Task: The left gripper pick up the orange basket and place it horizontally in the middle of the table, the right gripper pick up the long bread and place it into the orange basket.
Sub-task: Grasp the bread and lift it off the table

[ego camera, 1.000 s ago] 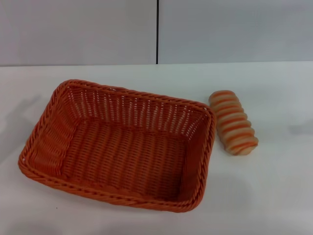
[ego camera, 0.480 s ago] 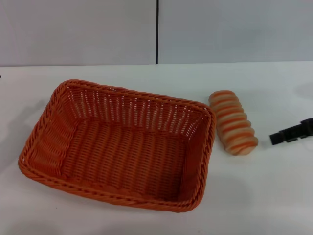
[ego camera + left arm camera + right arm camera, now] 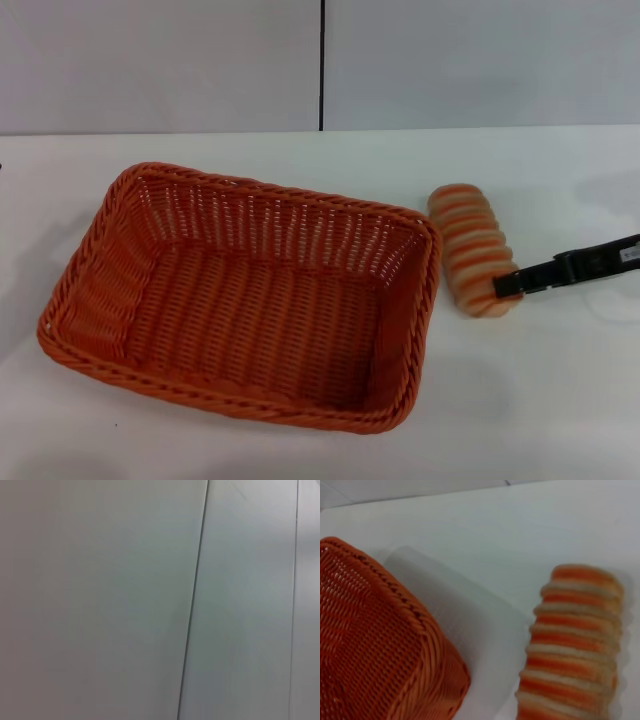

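The orange basket [image 3: 245, 295] sits empty on the white table [image 3: 560, 400], left of centre in the head view, its long side slightly slanted. Just right of it lies the long bread [image 3: 472, 243], tan with orange stripes. My right gripper [image 3: 507, 284] reaches in from the right edge as a thin black bar, and its tip meets the bread's near end. In the right wrist view a corner of the orange basket [image 3: 380, 645] and the long bread [image 3: 575, 645] lie side by side with a strip of table between them. The left gripper is out of view.
A grey panelled wall [image 3: 160, 60] with a dark vertical seam runs behind the table's far edge. The left wrist view shows only wall panels [image 3: 100, 600]. Bare tabletop lies in front of and to the right of the bread.
My right gripper entered from the right edge and has slid left until its tip reaches the bread. Basket and bread have not moved.
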Controlling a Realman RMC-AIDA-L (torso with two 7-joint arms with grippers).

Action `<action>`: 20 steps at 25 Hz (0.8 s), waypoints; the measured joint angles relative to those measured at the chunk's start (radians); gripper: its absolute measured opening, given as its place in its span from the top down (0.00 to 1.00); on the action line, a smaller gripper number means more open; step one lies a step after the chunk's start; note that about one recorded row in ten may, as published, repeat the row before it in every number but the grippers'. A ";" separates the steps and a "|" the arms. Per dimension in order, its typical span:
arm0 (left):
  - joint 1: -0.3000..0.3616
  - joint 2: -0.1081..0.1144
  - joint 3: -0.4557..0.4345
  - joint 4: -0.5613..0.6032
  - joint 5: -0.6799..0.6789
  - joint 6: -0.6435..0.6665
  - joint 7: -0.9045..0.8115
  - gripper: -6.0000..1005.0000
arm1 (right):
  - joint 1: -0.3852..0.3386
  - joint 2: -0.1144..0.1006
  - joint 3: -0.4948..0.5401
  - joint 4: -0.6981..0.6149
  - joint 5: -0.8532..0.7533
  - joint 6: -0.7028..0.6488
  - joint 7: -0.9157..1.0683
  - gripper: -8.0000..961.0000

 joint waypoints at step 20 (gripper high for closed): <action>0.022 0.003 0.000 -0.006 -0.005 0.012 -0.005 0.20 | -0.004 0.012 0.001 0.067 0.050 0.139 -0.053 0.51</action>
